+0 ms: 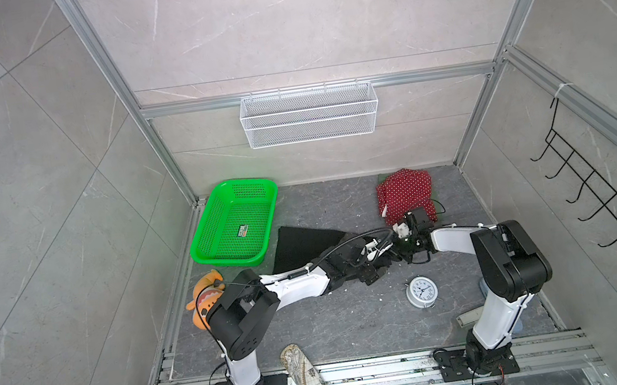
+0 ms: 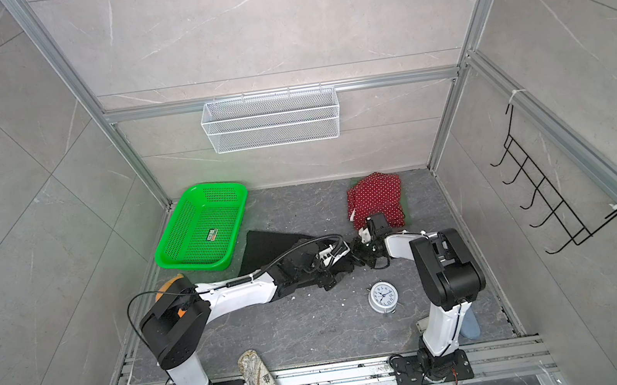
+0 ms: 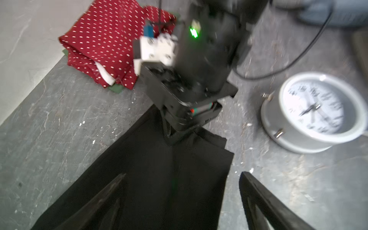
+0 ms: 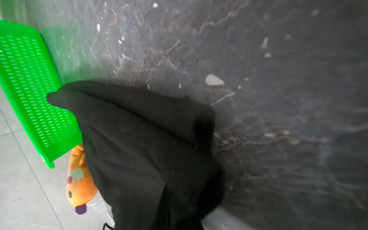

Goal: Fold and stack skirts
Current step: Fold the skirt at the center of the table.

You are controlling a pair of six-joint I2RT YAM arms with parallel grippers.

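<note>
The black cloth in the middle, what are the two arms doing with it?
The right pincer is shut on one end of the plain black cloth skirt, which lies spread flat. The left pincer hangs open above the same skirt. The red skirt with white polka dots lies folded near the back wall, with a dark green cloth showing beneath it.

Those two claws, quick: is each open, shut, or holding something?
Left gripper: open, holding nothing.
Right gripper: shut on the black skirt.
</note>
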